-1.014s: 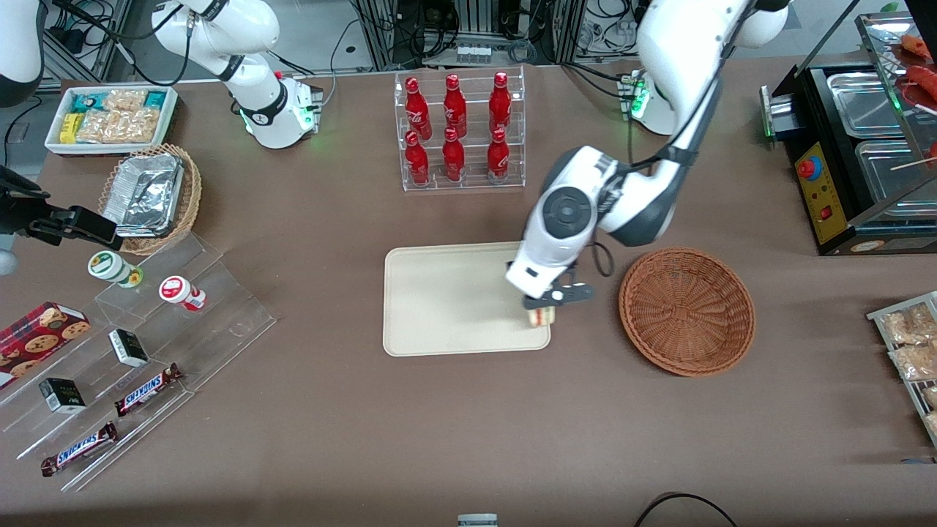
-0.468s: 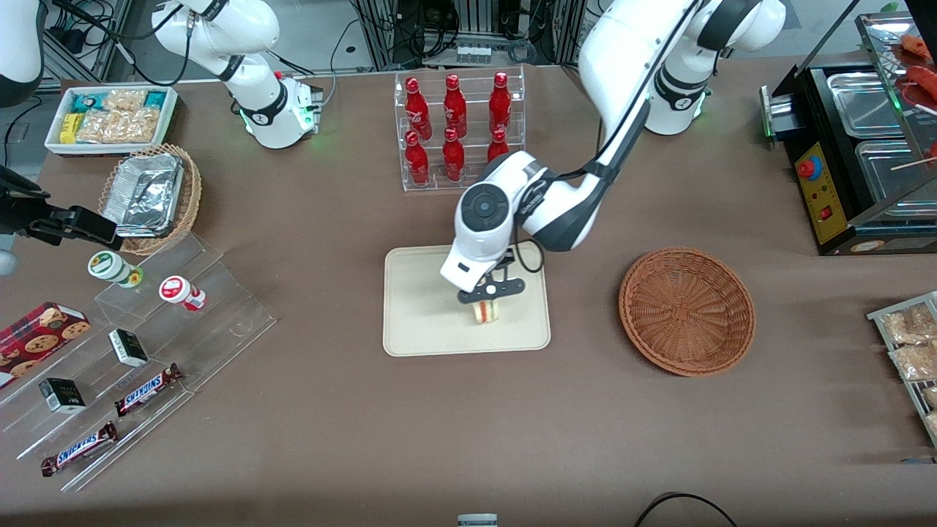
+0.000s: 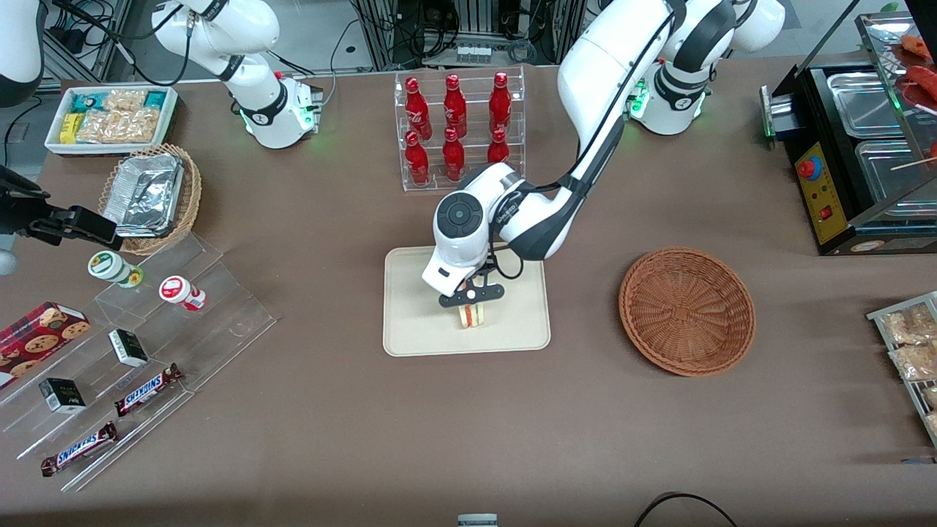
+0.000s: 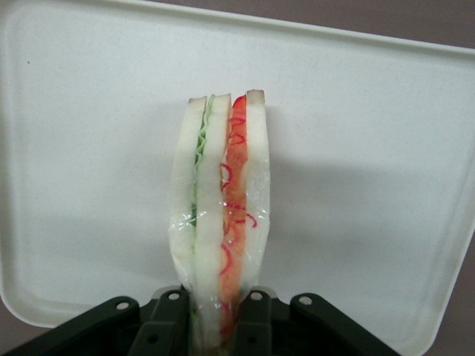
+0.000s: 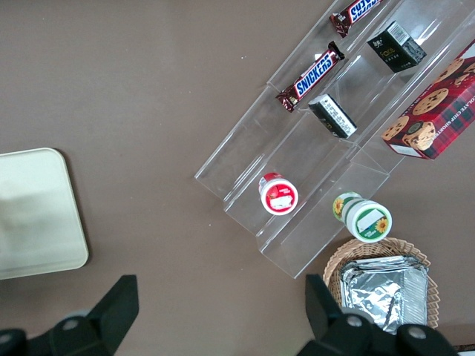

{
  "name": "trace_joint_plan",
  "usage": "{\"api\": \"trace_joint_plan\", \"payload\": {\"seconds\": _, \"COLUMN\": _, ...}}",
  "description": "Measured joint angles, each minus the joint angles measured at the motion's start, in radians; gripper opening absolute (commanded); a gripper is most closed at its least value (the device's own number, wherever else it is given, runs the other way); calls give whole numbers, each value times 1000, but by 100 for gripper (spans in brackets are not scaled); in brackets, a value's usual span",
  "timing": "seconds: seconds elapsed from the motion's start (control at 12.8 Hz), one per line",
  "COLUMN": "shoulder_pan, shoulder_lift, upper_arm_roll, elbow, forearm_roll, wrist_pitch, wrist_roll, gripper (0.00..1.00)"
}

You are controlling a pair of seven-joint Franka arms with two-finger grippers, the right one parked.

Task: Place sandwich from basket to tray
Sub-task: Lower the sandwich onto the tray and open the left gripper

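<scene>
My black two-finger gripper (image 3: 472, 296) hangs over the middle of the flat cream-beige rectangular tray (image 3: 410, 329), and its jaws are closed on the small clear-wrapped triangular sandwich (image 3: 472, 315) of pale bread with red and green filling. In the wrist view the sandwich (image 4: 220, 215) stands on its edge between my fingers (image 4: 252, 319), above the tray surface (image 4: 371, 148). The round reddish-brown woven wicker basket (image 3: 687, 310) lies well apart, toward my arm's end of the table.
</scene>
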Motion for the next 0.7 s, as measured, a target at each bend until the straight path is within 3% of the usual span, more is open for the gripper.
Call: {"api": "trace_joint_plan", "payload": {"seconds": 0.7, "shoulder_pan": -31, "shoulder_lift": 38, "upper_arm_roll": 6, "elbow": 22, "forearm_roll": 29, "wrist_pitch": -1, "wrist_roll": -29, "gripper": 0}}
